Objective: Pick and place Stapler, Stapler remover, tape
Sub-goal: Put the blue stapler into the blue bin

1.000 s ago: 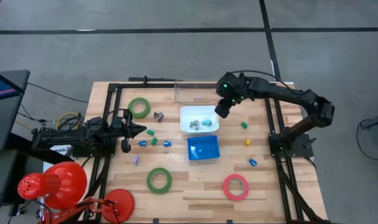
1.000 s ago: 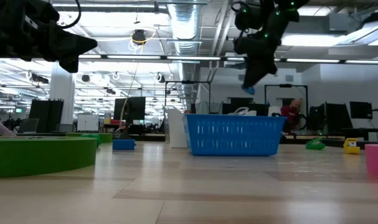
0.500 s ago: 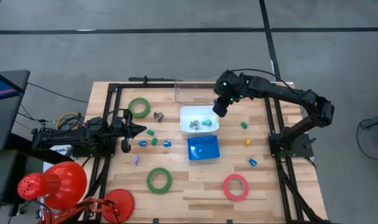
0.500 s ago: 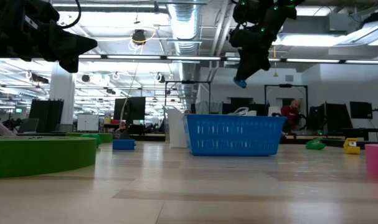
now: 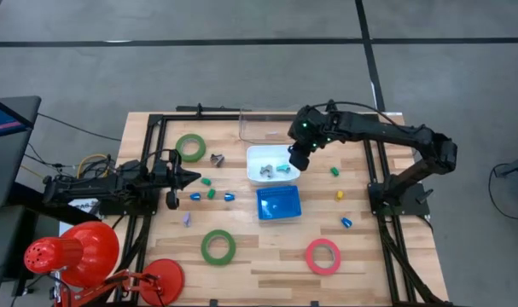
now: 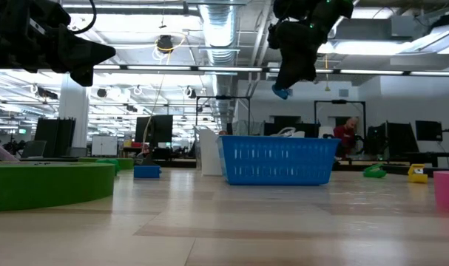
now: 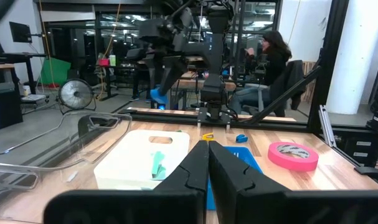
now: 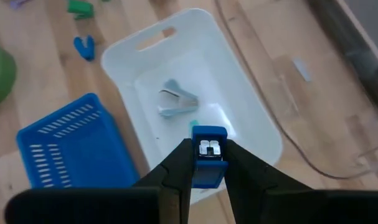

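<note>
Wooden tabletop has the three tape rings lying flat and well apart, two green and one pink-red, none binned yet. The blue basket sits just beside the white bin, which already holds a grey staple remover, so I'd guess it's the drop spot. Right end effector hangs over that bin, arm stretched across, pinching a small blue stapler. Left end effector waits fully closed, parked left.

A pale, smooth wooden table top was seen; glossy white plastic formed the bin, slotted blue plastic the basket.
</note>
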Robot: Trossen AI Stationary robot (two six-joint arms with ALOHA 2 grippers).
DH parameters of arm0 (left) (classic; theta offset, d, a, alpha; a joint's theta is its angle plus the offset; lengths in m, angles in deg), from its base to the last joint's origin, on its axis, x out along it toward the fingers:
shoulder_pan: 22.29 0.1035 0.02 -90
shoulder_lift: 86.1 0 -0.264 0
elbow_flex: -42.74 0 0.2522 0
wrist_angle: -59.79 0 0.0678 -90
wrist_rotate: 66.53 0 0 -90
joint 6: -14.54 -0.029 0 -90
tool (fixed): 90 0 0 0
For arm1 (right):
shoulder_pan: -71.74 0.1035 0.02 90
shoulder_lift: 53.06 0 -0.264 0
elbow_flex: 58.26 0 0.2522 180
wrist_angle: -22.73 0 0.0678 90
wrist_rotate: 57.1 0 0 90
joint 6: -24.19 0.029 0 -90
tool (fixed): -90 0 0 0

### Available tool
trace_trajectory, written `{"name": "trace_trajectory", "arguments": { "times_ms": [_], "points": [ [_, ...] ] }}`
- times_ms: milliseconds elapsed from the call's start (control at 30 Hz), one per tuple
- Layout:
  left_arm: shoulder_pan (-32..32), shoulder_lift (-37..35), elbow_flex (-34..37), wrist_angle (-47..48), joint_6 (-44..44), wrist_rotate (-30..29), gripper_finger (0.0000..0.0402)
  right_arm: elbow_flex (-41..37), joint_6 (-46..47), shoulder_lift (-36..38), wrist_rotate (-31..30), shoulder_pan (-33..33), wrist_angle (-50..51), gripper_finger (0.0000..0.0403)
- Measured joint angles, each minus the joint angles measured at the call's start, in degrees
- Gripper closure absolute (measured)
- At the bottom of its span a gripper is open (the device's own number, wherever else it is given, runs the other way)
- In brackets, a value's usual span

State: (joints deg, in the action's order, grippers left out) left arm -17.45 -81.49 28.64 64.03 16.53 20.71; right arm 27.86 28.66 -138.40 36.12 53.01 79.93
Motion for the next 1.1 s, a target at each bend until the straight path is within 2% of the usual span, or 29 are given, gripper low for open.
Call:
{"name": "trace_trajectory", "arguments": {
  "times_ms": [600, 1100],
  "points": [
    [0.0, 0.0, 0.0, 0.0, 0.0, 0.0, 0.0398, -0.2, 0.1, -0.2, 1.4, 10.4, -8.0, 0.0332],
    [0.0, 0.0, 0.0, 0.0, 0.0, 0.0, 0.0398, -9.3, -3.4, 0.3, 1.5, 17.3, -23.1, 0.0332]
  ]
}}
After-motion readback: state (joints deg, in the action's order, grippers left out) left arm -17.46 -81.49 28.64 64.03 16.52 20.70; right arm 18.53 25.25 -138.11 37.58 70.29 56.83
